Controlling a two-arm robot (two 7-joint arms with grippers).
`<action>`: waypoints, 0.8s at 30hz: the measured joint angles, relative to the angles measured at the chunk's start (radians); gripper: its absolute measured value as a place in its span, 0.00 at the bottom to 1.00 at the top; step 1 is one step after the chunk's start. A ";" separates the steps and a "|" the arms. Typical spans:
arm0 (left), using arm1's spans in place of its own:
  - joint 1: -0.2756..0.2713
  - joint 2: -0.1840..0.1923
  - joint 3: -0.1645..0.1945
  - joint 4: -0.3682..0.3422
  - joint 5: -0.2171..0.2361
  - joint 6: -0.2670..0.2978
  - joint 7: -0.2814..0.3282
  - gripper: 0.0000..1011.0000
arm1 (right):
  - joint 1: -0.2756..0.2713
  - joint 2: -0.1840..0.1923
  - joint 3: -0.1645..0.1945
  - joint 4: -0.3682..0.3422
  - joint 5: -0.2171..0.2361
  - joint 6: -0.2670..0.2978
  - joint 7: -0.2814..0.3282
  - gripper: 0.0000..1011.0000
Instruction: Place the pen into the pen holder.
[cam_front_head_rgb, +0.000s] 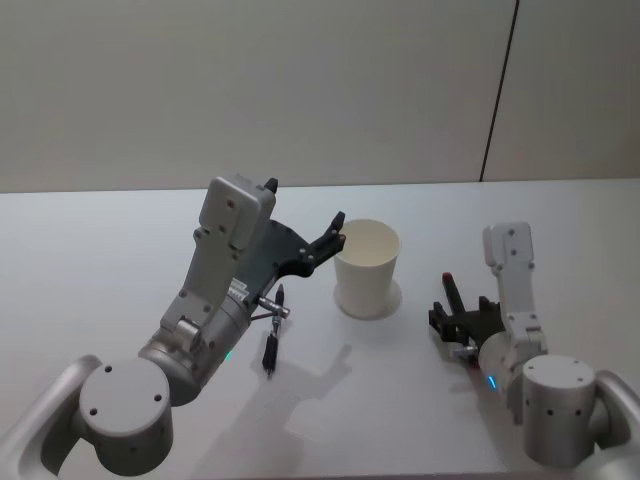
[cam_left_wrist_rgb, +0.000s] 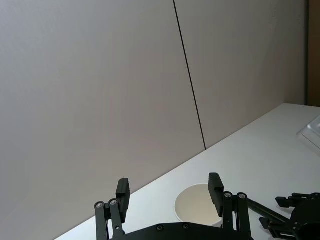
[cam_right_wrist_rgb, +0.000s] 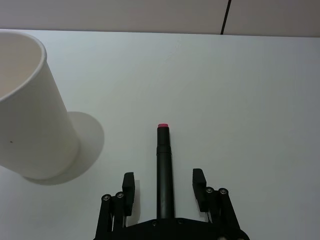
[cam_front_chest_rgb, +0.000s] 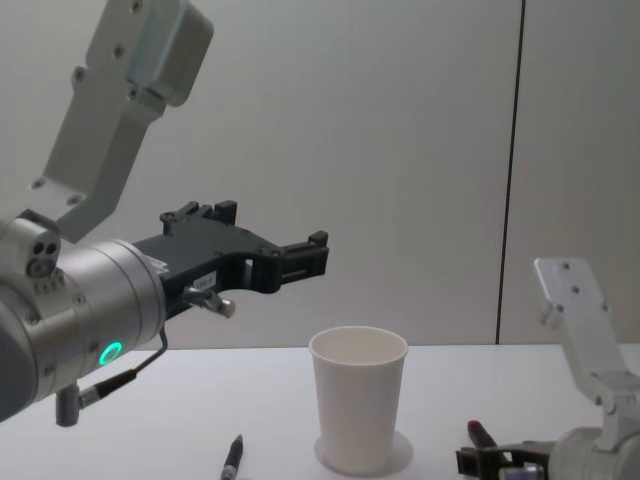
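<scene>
The white paper cup (cam_front_head_rgb: 367, 270) serving as pen holder is standing upright in the middle of the tabletop (cam_front_head_rgb: 120, 240). Its mouth is facing up and, as far as I can make out, nothing is sitting inside, so the task is looking not yet done.

I am seeing 2 pens. A black pen (cam_front_head_rgb: 271, 345) is lying flat on the tabletop to the left of the cup, under the raised left arm. It is well below the left pincer (cam_front_head_rgb: 330, 238), which is hovering above the cup's rim at its left side, fingers spread and gripping nothing. I judge that it is poised over the cup rather than over that pen, so reaching the pen would be calling for a move down and back.

The right pincer (cam_right_wrist_rgb: 164, 187) is sitting low by the tabletop, near the cup on its right, fingers spread. A red-tipped pen (cam_right_wrist_rgb: 163, 160) is running out between them. A gap is showing on each side, so nothing is pinching it. I judge that closing there would be offering the shortest route to a grasp.
</scene>
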 joint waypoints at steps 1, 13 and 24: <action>0.000 0.000 0.000 0.000 0.000 0.000 0.000 0.99 | 0.001 -0.001 0.000 0.003 0.000 -0.001 0.002 0.73; 0.000 0.000 0.000 0.000 0.000 0.000 0.000 0.99 | 0.011 -0.010 -0.001 0.036 0.002 -0.011 0.019 0.35; 0.000 0.000 0.000 0.000 0.000 0.000 0.000 0.99 | 0.013 -0.014 0.003 0.043 0.004 -0.011 0.018 0.17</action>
